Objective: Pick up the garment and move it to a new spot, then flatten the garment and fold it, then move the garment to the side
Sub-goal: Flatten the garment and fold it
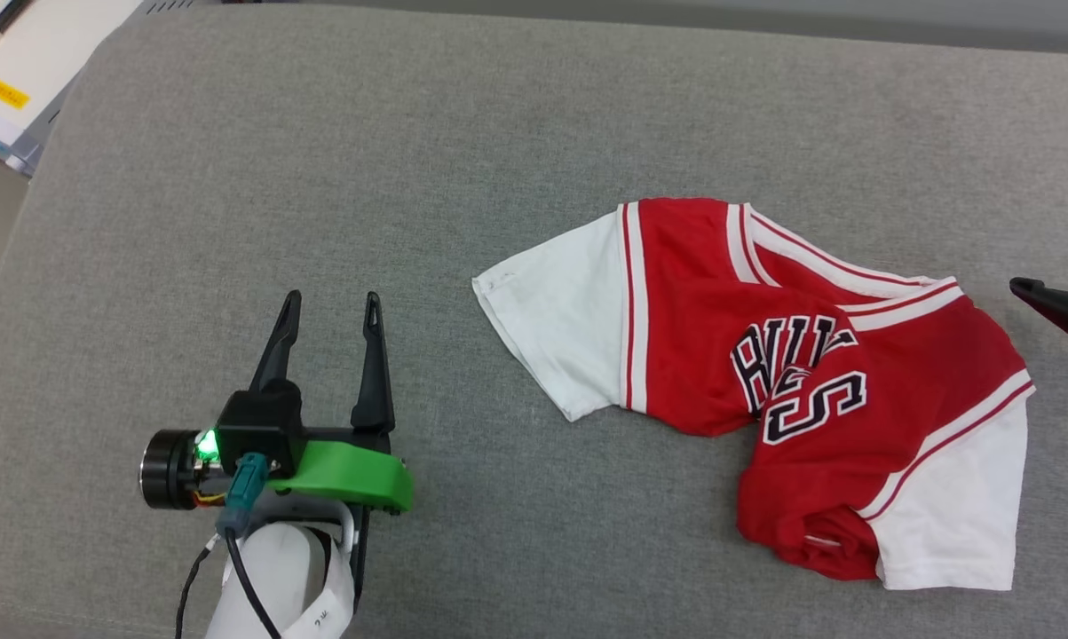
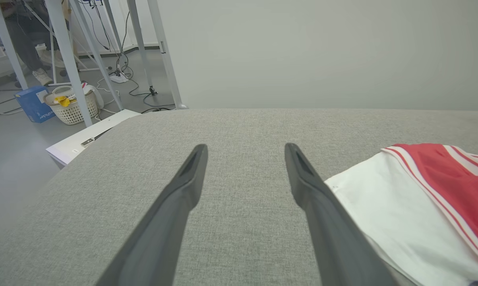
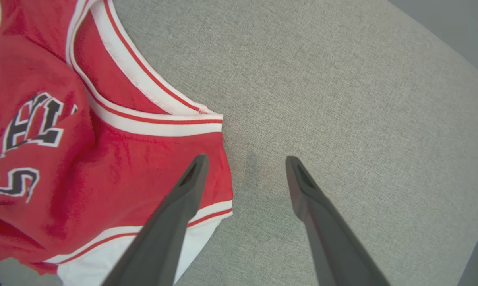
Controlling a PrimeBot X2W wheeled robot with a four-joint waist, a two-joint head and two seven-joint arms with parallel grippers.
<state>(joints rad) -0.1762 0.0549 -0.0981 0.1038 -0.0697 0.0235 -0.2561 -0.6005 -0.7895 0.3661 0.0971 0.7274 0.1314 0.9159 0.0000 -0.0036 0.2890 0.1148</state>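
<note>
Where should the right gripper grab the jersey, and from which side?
On the garment, take the red shoulder edge by the striped sleeve trim, coming from the grey table on the robot's right. That edge lies free, and the open right gripper straddles it.

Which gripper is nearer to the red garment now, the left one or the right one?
Right. The right gripper hangs at the right edge of the garment; the left gripper is apart, left of its white sleeve.

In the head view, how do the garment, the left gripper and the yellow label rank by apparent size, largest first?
1. garment, clearly the largest.
2. left gripper; it may be nearer the camera, but the ranking stays plain.
3. yellow label, smallest, at the upper left corner.
</note>
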